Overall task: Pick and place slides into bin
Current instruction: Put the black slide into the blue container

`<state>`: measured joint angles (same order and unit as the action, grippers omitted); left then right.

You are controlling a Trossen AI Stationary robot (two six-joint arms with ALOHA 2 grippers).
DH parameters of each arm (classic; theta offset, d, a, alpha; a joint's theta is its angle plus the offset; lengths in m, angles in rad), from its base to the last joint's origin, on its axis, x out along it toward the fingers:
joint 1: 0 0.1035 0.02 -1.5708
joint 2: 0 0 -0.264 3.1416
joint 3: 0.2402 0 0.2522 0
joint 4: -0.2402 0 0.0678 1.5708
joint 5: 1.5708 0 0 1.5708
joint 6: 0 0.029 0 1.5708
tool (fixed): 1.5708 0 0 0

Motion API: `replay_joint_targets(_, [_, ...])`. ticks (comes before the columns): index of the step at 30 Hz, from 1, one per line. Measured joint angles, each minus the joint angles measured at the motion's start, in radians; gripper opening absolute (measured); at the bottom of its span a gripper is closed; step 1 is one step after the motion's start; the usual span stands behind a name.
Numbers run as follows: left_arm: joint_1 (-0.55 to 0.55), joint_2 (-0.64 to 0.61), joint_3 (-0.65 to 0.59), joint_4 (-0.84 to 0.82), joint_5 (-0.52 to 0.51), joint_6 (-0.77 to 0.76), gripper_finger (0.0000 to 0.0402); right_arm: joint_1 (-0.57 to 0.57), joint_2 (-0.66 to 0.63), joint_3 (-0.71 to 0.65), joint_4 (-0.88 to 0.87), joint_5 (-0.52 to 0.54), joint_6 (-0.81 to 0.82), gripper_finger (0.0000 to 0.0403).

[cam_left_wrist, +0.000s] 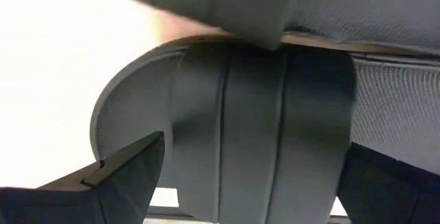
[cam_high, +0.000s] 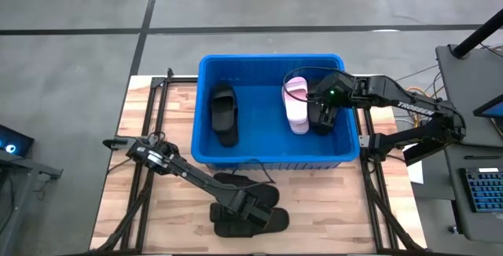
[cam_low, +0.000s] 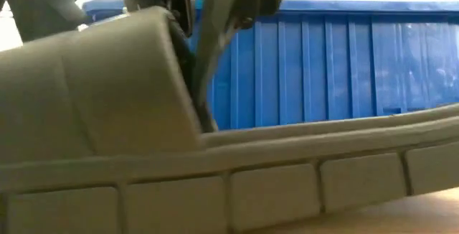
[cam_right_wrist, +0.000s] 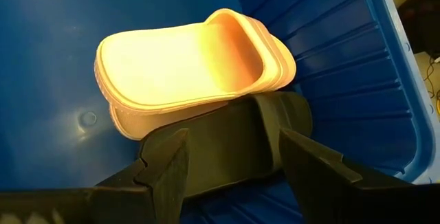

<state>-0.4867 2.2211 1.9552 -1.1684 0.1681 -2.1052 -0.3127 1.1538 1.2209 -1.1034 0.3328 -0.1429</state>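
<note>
The blue bin (cam_high: pixel 271 159) stands at the table's far middle. In it lie a black slide (cam_high: pixel 224 115), two pale pink slides, one on top of the other, and another black slide (cam_right_wrist: pixel 234 138) that lies against the pink ones. My right gripper (cam_right_wrist: pixel 234 165) hangs open above that black slide and touches nothing. In front of the bin, two black slides (cam_high: pixel 236 182) lie on the wooden table. My left gripper (cam_high: pixel 251 207) points down over them, open. One finger stands on either side of one slide's wide strap (cam_left_wrist: pixel 261 114).
The bin's near wall (cam_low: pixel 344 62) rises just behind the slides on the table. The table's front edge is close to the left gripper. A keyboard (cam_high: pixel 481 193) sits beyond the table's right side, and black frame bars (cam_high: pixel 153 122) run along its left.
</note>
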Motion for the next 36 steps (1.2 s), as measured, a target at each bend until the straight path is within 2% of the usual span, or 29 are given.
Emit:
replay_joint_targets(5, [-0.019,0.000,-0.007,-0.005,0.038,-0.001,0.0363,0.000,0.000,0.000,0.009,0.000,0.000,0.0215])
replay_joint_targets(10, [-0.024,-0.001,-0.047,-0.001,0.149,0.047,0.0362,0.000,0.000,0.000,0.022,0.000,0.000,0.0215])
replay_joint_targets(12, [-0.025,-0.001,-0.061,-0.001,0.191,0.073,0.0355,0.000,0.000,0.000,0.024,0.000,0.000,0.0215])
replay_joint_targets(15, [-0.025,-0.001,-0.068,-0.002,0.195,0.089,0.0334,0.000,0.000,0.000,0.025,0.000,0.000,0.0215])
replay_joint_targets(25, [-0.026,-0.003,-0.069,-0.003,0.197,0.108,0.0199,0.000,0.000,0.000,0.041,0.000,0.000,0.0215])
replay_joint_targets(31, [-0.028,-0.024,-0.069,-0.046,0.194,0.177,0.0097,0.000,0.000,0.000,0.041,0.000,0.000,0.0215])
replay_joint_targets(36, [-0.034,-0.088,-0.069,-0.090,0.152,0.284,0.0013,0.000,0.000,0.000,0.041,0.000,0.000,0.0215])
